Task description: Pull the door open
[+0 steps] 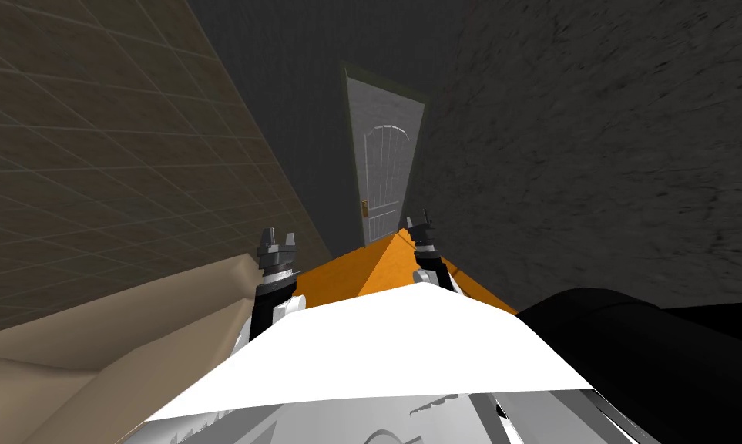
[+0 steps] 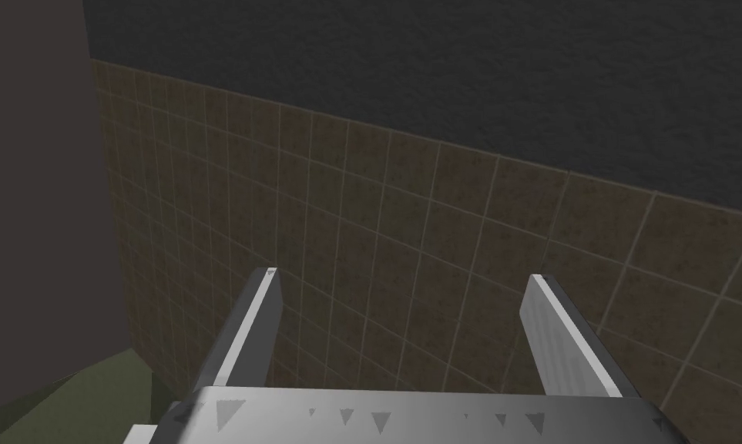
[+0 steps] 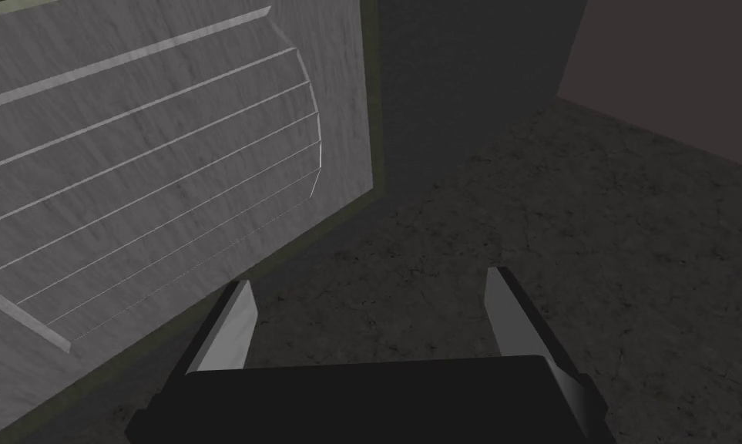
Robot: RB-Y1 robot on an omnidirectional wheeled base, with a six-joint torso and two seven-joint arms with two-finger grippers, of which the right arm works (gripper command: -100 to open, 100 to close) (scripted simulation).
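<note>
A grey panelled door [image 1: 383, 166] stands shut in a dark green frame straight ahead, at the end of a narrow passage. A small brass handle [image 1: 365, 207] sits on its left edge, low down. My right gripper [image 1: 421, 226] is raised just right of the door's foot, open and holding nothing. In the right wrist view the door [image 3: 146, 162] lies beyond the left finger, and the right gripper [image 3: 371, 297] points at the dark wall beside it. My left gripper [image 1: 276, 240] is raised at the left, open; in the left wrist view the gripper [image 2: 404, 281] faces a tiled wall.
A brown tiled wall [image 1: 107, 146] runs along the left and a rough dark wall [image 1: 592, 146] along the right. An orange floor [image 1: 365, 270] leads to the door. A tan block [image 1: 122, 324] lies low at the left, and a black rounded shape [image 1: 631, 339] at the right.
</note>
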